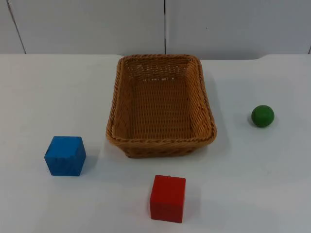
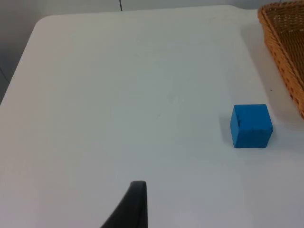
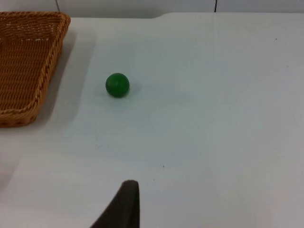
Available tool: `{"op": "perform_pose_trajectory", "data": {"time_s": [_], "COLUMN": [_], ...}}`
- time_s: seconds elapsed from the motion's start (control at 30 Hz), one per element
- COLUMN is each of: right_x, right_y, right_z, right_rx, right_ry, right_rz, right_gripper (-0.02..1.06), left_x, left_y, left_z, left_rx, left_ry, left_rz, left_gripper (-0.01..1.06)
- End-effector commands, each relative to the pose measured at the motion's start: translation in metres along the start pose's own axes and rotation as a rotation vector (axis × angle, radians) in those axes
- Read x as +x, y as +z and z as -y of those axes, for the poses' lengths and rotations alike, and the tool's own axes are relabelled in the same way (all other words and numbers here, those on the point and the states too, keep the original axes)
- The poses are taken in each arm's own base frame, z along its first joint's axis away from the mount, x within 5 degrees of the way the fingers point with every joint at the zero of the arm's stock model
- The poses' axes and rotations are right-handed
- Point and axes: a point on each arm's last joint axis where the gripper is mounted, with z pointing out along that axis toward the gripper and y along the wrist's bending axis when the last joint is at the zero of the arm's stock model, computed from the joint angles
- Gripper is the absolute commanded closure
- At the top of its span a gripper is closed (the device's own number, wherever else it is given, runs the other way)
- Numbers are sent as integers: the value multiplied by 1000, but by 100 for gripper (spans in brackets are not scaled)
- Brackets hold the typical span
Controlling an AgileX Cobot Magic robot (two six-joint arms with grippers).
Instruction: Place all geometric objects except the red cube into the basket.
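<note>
Three shapes on the white table [image 1: 39,97], none inside the basket [image 1: 127,146] yet. Nearest the front edge: red cube [image 1: 167,198], just ahead of the basket's near rim. Farther back and to the left: blue cube [image 1: 65,155], near the basket's front left corner, apart from it. Beyond, on the right: green ball [image 1: 263,116], well clear of the wicker wall. Left gripper [image 2: 137,199] held above bare table, blue cube ahead; right gripper [image 3: 128,199] likewise, green ball ahead. Finger spread of either: cannot tell.
</note>
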Motion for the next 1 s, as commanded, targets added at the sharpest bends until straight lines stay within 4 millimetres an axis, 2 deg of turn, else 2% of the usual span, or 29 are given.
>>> {"op": "perform_pose_trajectory", "data": {"time_s": [0.0,0.2,0.3,0.33,0.4,0.53,0.57,0.6,0.63,0.73,0.77,0.9,0.93,0.97], "right_x": [0,0,0,0,0,0,0,0,0,0,0,0,0,0], "right_y": [0,0,0,0,0,0,0,0,0,0,0,0,0,0], "right_z": [0,0,0,0,0,0,0,0,0,0,0,0,0,0], "right_rx": [7,10,10,10,10,10,10,10,10,10,10,10,10,10], "right_ry": [2,0,0,0,0,0,0,0,0,0,0,0,0,0], "right_rz": [9,9,9,9,9,9,9,9,9,9,9,9,9,9], "right_gripper": [-1,-1,-1,-1,-1,-1,-1,-1,-1,-1,-1,-1,-1,-1], "left_x": [-2,-21,-45,-58,-62,-88,-88,-93,-96,-96,-96,-83,-83,-81], "left_y": [3,8,19,26,29,66,66,84,94,131,131,174,174,183], "left_z": [1,1,-1,-1,-1,1,1,2,2,3,3,9,9,10], "left_rx": [12,14,1,1,3,28,28,43,50,60,60,132,132,143], "left_ry": [-11,-11,2,5,5,0,0,2,-2,-11,-11,-34,-34,-46], "left_rz": [-7,-58,-94,-102,-113,-220,-220,-264,-280,-387,-387,-557,-557,-580], "left_gripper": [0,0,0,0,0,0,0,0,0,0,0,0,0,0]}}
